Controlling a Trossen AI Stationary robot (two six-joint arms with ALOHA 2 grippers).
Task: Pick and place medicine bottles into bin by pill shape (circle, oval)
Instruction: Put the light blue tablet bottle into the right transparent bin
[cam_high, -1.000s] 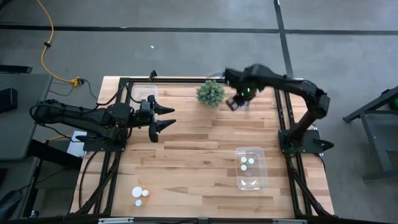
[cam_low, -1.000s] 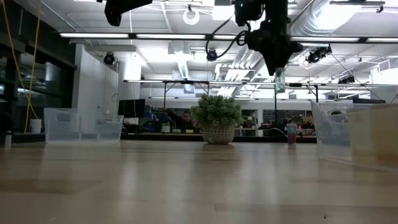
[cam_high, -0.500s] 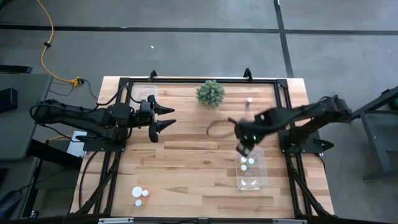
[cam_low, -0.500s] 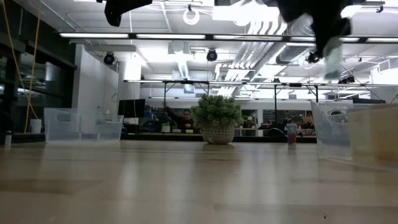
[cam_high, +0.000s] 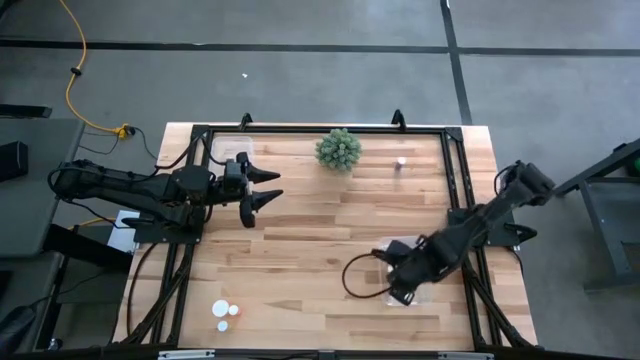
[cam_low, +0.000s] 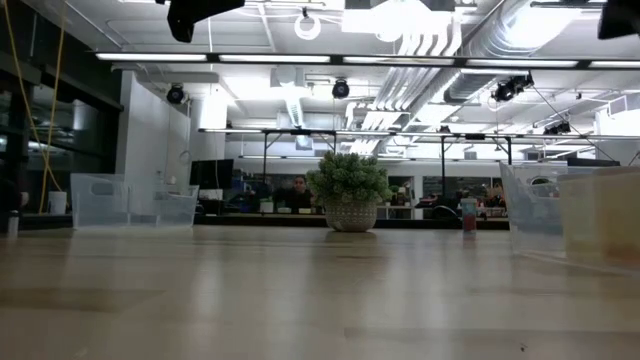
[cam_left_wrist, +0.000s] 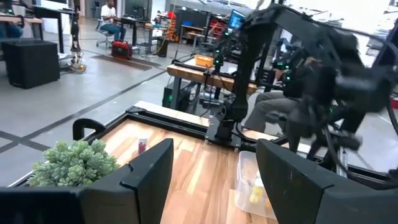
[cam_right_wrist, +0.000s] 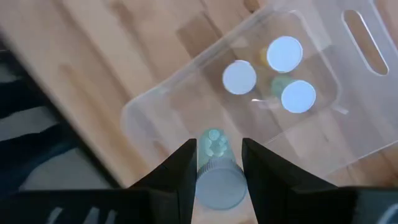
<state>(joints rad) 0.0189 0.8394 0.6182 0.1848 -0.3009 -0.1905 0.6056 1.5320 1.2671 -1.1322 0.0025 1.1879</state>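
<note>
My right gripper (cam_right_wrist: 217, 163) hangs over the clear bin (cam_right_wrist: 186, 81) at the table's right (cam_high: 402, 270), shut on a small medicine bottle (cam_right_wrist: 217, 168). Three white-capped bottles (cam_right_wrist: 239, 76) lie in that bin. One bottle (cam_high: 400, 163) stands on the table at the far side, and it also shows in the low view (cam_low: 468, 214). Three bottles (cam_high: 225, 312) stand at the near left. My left gripper (cam_high: 268, 190) is open and empty above the table's left part, and in its own wrist view (cam_left_wrist: 214, 180) it points toward the plant and the right bin. My right gripper pinches the bottle's round sides (cam_right_wrist: 200, 167) between its two fingers. The fingers (cam_right_wrist: 185, 168) point down at the bin from above. The bottle is lifted clear above the bin, and pale pills (cam_right_wrist: 214, 144) show through its lower end.
A spiky green plant ball (cam_high: 339, 150) in a basket stands at the far middle (cam_low: 350, 192). A second clear bin (cam_high: 228, 150) stands at the far left (cam_low: 130, 200). Black frame rails (cam_high: 455, 190) run along the table's sides.
My right gripper has carried the bottle from beside the plant at the far side toward the table's near edge, and now hangs over the right bin. In the low view it has left the picture at the top right. The bottle has stayed shut between its fingers.
</note>
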